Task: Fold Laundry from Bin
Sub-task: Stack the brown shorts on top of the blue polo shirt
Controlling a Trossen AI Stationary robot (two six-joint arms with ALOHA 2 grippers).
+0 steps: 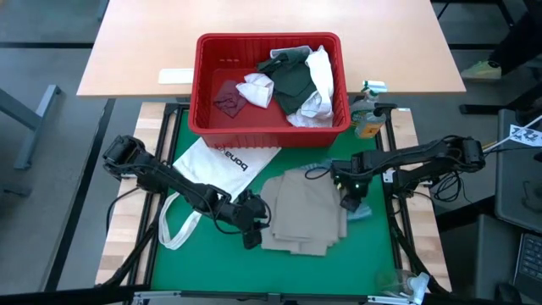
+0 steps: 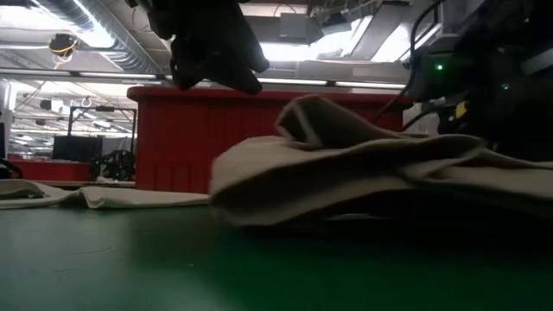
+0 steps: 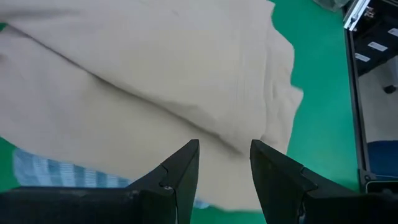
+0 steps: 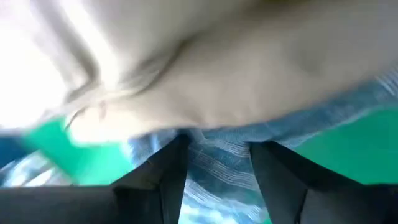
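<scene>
Tan cotton shirt [image 1: 303,210] lies half-folded at frame centre between parted left gripper [image 1: 251,222] and right gripper [image 1: 351,202]; red slotted plastic bin [image 1: 203,93], upper centre, holds more garments.

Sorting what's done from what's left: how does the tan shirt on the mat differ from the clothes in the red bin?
The tan shirt lies spread and partly folded on the green mat; the clothes in the bin sit crumpled in a heap. The shirt is a single tan piece; the heap mixes white, dark and maroon. Both are soft garments.
</scene>
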